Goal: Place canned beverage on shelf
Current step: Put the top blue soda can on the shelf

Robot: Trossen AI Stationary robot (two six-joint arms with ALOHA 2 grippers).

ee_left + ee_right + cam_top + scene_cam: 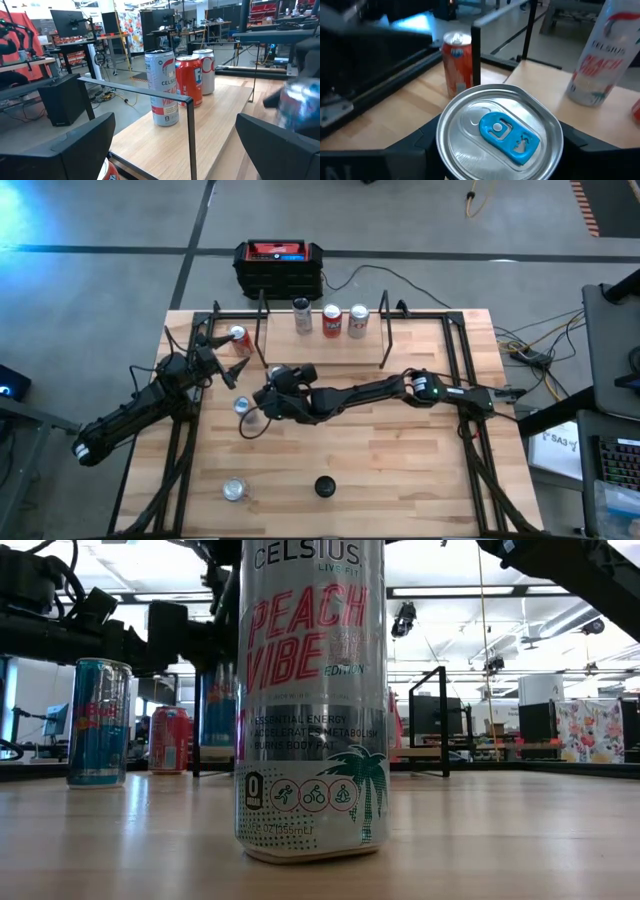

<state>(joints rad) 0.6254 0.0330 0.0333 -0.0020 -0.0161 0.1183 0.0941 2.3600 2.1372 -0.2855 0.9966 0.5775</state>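
Blue-tabbed can (500, 132) clamped in right end effector (262, 406).

I see pale planked wood on the tabletop (400, 450), smooth with a low sheen. Shelf (165, 145) is light smooth wood with thin matt black metal rods. Silver can (500, 132) in my right gripper (495, 150): shiny brushed metal lid, glossy blue tab. Celsius can (310, 700) glossy printed metal.

Tall silver can (310, 700), centre of the low view: "CELSIUS", "PEACH VIBE", "EDITION", "ESSENTIAL ENERGY". Shelf can (161, 87): "CELS" visible. Remaining can labels unreadable.
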